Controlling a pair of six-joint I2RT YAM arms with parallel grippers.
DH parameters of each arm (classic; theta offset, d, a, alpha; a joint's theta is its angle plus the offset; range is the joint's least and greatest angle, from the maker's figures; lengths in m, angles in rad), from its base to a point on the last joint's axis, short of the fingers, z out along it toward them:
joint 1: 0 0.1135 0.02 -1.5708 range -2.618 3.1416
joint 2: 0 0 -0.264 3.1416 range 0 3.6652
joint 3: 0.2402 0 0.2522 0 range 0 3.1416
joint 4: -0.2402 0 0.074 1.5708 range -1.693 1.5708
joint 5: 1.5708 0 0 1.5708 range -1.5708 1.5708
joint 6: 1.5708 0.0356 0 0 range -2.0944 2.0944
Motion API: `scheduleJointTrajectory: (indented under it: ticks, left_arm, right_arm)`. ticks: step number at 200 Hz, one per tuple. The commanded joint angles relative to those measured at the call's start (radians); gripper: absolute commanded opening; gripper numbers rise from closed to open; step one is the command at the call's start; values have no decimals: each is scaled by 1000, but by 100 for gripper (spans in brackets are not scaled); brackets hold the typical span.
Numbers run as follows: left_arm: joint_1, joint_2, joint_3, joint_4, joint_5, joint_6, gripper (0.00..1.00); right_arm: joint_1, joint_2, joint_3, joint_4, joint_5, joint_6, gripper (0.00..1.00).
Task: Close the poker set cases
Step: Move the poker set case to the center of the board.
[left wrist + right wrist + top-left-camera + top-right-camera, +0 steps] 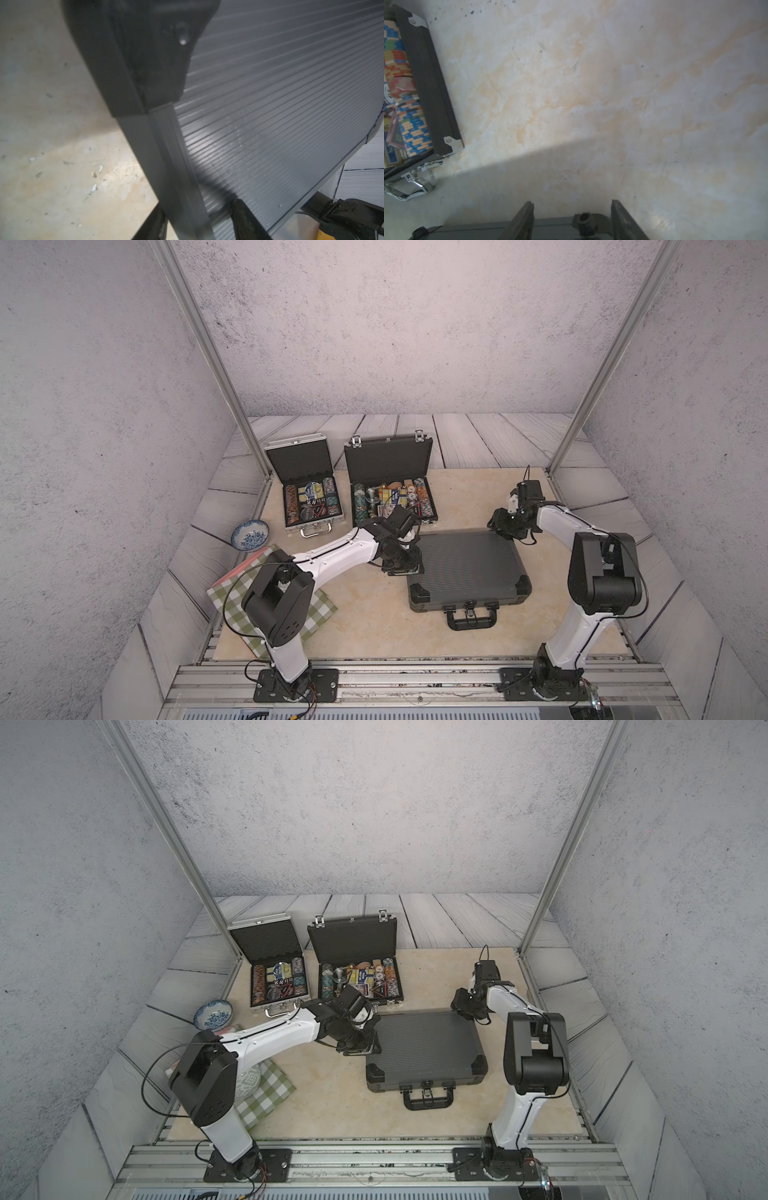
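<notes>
Three poker set cases lie on the beige table. The large dark ribbed case at the front is closed, its handle toward me. Behind it a small silver case and a black case stand open, lids upright, with chips and cards showing. My left gripper is at the ribbed case's left edge near the back corner. In the left wrist view it is open, straddling that edge rail of the case. My right gripper is open over the case's back right corner, holding nothing.
A blue-patterned bowl sits at the left, near a green checked cloth under my left arm. Aluminium frame posts rise at the back corners. The open black case's corner and handle lie close to my left gripper.
</notes>
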Motion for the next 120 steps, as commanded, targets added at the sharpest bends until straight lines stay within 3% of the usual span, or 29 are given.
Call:
scheduleJointTrajectory:
  ticks: [1,61,93,120]
  left_arm:
    - [-3,62,-28,237,-106,34,51]
    - [59,-2,-86,221,-120,58,51]
    - [60,-8,-93,217,-107,66,50]
    - [59,-18,-112,221,-108,60,50]
  right_arm:
    - [223,-8,-62,-305,-442,160,59]
    - [309,-7,-46,-301,-408,180,61]
    - [248,-38,-10,-395,-330,117,69]
    - [162,-113,73,-546,-155,62,74]
